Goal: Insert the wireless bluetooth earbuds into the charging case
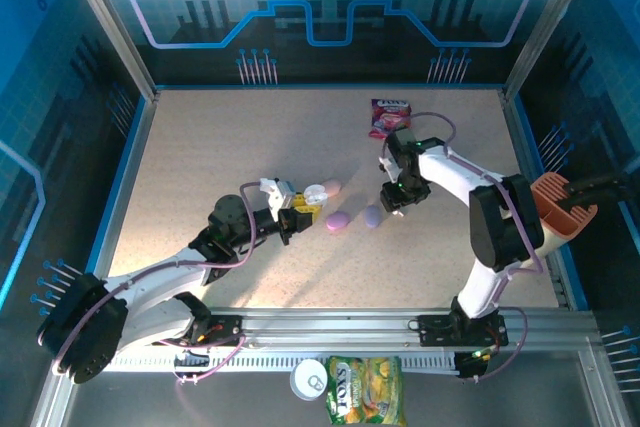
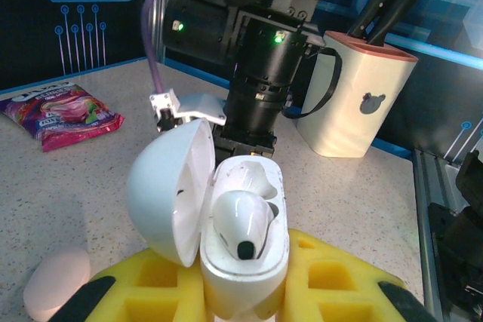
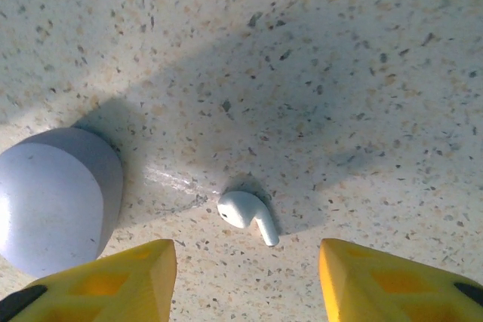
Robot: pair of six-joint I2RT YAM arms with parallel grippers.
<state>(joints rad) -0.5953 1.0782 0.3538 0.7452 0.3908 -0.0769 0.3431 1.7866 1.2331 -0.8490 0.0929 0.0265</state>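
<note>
Left wrist view: the left hand [image 2: 245,295] is clamped on the white charging case [image 2: 162,186] — lid swung open, one white earbud [image 2: 241,220] seated in its well. Right wrist view shows the right hand [image 3: 249,292] with its fingers apart above the surface [image 3: 339,73], where a second white earbud [image 3: 245,213] lies loose in line with the gap — just beside a lavender case [image 3: 53,205].

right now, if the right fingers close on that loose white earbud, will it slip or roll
Likely slippery: the earbud looks glossy and rounded, so it may squirt from the fingers. Probably very light, being tiny beside the purple case. Lying on its side on the table, a nudge may spin or skid it.
</note>
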